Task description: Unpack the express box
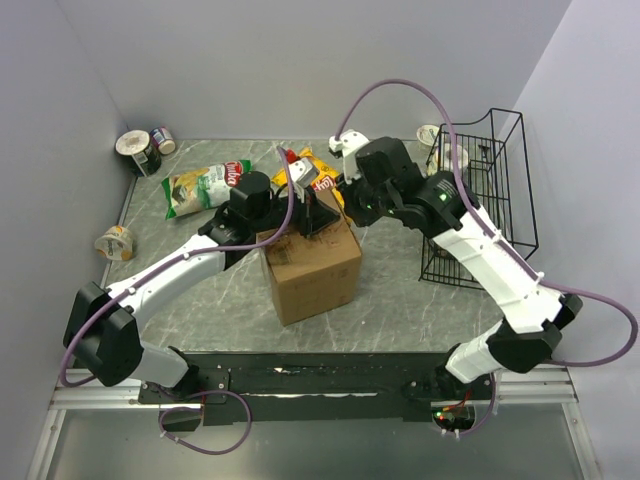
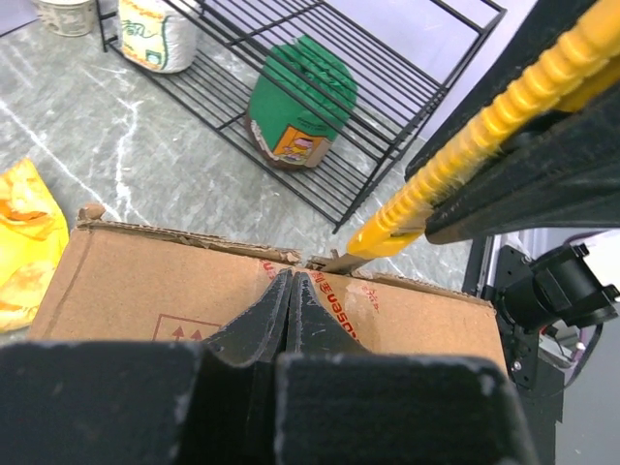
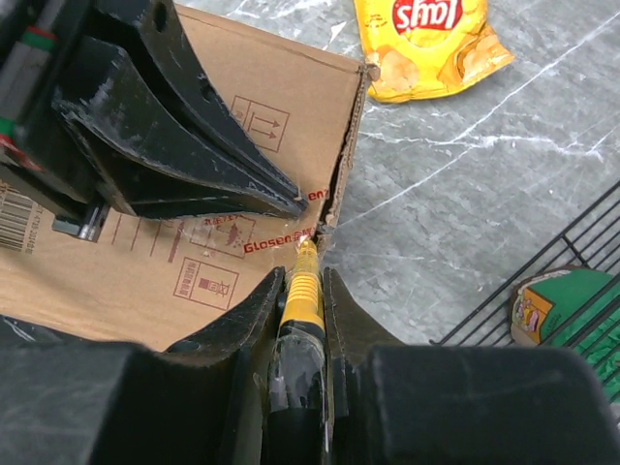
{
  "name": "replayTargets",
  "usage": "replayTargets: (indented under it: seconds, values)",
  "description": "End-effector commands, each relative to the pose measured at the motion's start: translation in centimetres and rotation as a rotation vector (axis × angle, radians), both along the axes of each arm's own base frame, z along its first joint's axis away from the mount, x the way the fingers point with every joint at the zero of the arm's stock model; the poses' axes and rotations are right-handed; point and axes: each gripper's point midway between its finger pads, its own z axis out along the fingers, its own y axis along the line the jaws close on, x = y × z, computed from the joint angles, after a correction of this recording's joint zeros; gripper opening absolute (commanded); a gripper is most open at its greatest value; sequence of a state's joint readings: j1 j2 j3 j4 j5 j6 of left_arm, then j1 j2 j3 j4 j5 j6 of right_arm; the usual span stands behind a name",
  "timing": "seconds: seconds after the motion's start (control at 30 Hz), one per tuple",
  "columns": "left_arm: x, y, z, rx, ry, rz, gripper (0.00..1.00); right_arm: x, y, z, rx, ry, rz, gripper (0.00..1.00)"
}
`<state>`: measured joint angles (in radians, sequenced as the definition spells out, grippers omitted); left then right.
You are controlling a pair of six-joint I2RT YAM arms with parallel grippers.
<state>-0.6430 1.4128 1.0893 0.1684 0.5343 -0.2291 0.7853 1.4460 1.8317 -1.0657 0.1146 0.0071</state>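
The express box (image 1: pixel 310 270), a brown cardboard carton with red print, stands mid-table. My left gripper (image 1: pixel 318 215) is shut with nothing in it, and its tips (image 2: pixel 291 276) rest on the box top (image 2: pixel 126 281) near the far edge. My right gripper (image 3: pixel 302 276) is shut on a yellow utility knife (image 3: pixel 302 295). The knife's blade tip touches the box (image 3: pixel 145 281) at its top edge, where a torn gap runs along the flap. In the left wrist view the knife (image 2: pixel 465 155) comes in from the upper right. The left fingers (image 3: pixel 174 145) lie just beside the blade.
A black wire basket (image 1: pixel 480 190) stands right of the box with a green-topped bag (image 2: pixel 300 102) inside. A yellow chip bag (image 3: pixel 426 39) lies behind the box, a green snack bag (image 1: pixel 200 185) at back left. Cans (image 1: pixel 140 150) and a cup (image 1: pixel 115 242) sit near the left wall.
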Motion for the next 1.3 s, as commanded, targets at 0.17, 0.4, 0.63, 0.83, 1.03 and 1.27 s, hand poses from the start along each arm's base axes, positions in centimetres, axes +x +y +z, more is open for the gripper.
replayTargets:
  seconds: [0.17, 0.4, 0.63, 0.83, 1.03, 1.27]
  values:
    - [-0.4, 3.2, -7.2, 0.209, 0.191, 0.063, 0.01, 2.6, -0.2, 4.9, 0.043, -0.129, 0.007, 0.00]
    - [0.6, 4.4, 4.0, 0.084, -0.046, -0.023, 0.31, 5.3, -4.0, 11.4, 0.132, -0.386, -0.095, 0.00]
    - [-0.2, 11.2, 10.3, 0.179, -0.290, 0.114, 0.48, 5.3, -3.7, 3.9, 0.061, -0.309, -0.037, 0.00]
    - [-6.0, 15.6, 4.7, 0.354, -0.162, 0.037, 0.46, 6.5, -2.9, 2.0, 0.062, -0.280, -0.054, 0.00]
    - [-8.6, 17.7, -0.3, 0.427, -0.058, 0.080, 0.01, 6.7, -1.4, -0.3, 0.060, -0.214, -0.018, 0.00]
    - [-8.2, 18.1, -3.9, 0.459, 0.012, 0.101, 0.01, 6.2, 0.4, -0.1, 0.077, -0.199, 0.037, 0.00]
